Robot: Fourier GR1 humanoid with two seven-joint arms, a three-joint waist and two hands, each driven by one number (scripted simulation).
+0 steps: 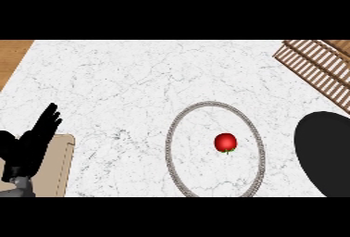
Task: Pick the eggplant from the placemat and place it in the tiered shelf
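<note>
A red fruit (pixel 226 142) with a green stem, perhaps, on grey-veined white marble counter (pixel 137 88).

White veined marble counter (pixel 137 83), slatted wooden shelf (pixel 318 65), glossy red fruit (pixel 226 142).

Down at the near left edge there's the matte black left hand (pixel 31 143), slim tapering fingers and a thumb, all one dark silhouette with no markings to pick out. Below it, a short stretch of smooth grey forearm (pixel 21 187), rounded like a cylinder, darker where it meets the wrist.
</note>
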